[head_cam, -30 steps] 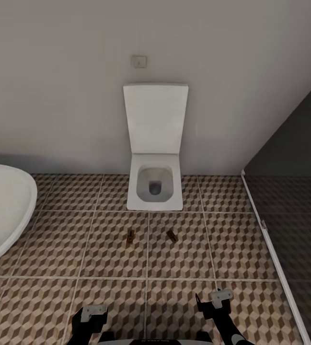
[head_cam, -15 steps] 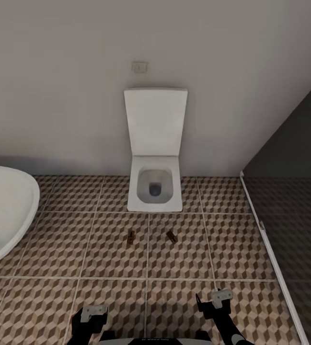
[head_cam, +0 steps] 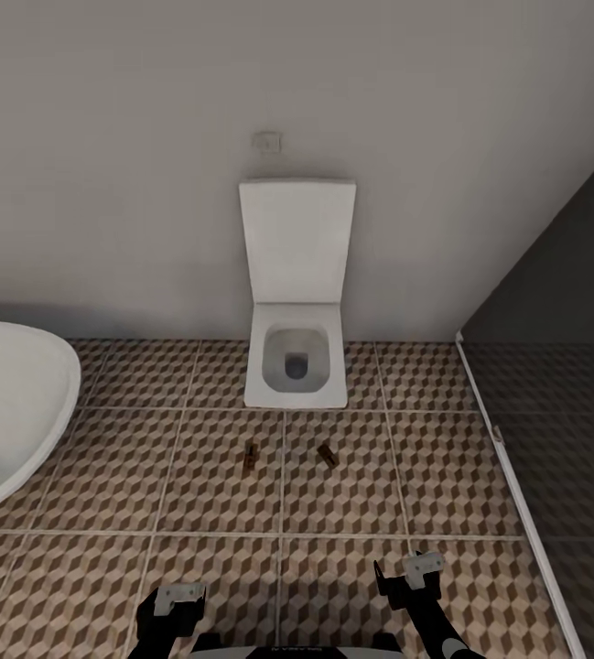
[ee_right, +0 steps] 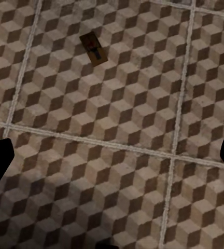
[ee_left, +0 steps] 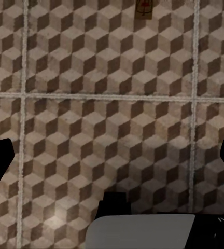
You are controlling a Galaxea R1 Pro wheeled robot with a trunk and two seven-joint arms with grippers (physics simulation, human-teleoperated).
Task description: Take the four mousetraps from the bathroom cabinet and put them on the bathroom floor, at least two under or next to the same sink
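Left gripper (head_cam: 170, 609) and right gripper (head_cam: 408, 575) are seen at the lower frame edge, jaws spread wide, nothing held; two mousetraps (head_cam: 250, 459) (head_cam: 328, 454) are recorded flat on the bathroom floor (head_cam: 104, 476) at centre, just before the toilet (head_cam: 296, 366); bathtub (head_cam: 4, 403) at left.

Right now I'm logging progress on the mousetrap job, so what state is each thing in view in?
Left small brown wooden mousetrap: flat on the cube-patterned tile floor, before the toilet.
Right small brown wooden mousetrap: flat on the same floor, apart from the first.
White square toilet: lid up.
White oval bathtub: empty as far as visible.
Left gripper: open, empty.
Right gripper: open, empty.
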